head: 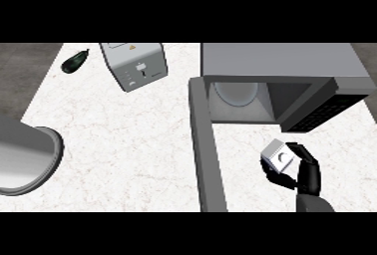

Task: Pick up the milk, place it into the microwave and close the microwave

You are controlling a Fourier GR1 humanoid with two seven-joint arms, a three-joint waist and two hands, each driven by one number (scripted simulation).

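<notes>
A small white-and-grey milk carton (pixel 281 154) is held above the counter, in front of the microwave's opening. My right hand (pixel 302 172) is shut on it, fingers and thumb curled round its sides. The grey microwave (pixel 283 60) stands at the back right with its cavity showing a round glass plate (pixel 237 93). Its door (pixel 207 149) is swung wide open and runs toward the front edge, left of my hand. My left hand shows nowhere.
A white toaster (pixel 134 63) lies at the back centre, with a dark eggplant (pixel 75 61) to its left. A large grey pot (pixel 24 160) sits at the left edge. The white marble counter (pixel 125 144) stretches between pot and door.
</notes>
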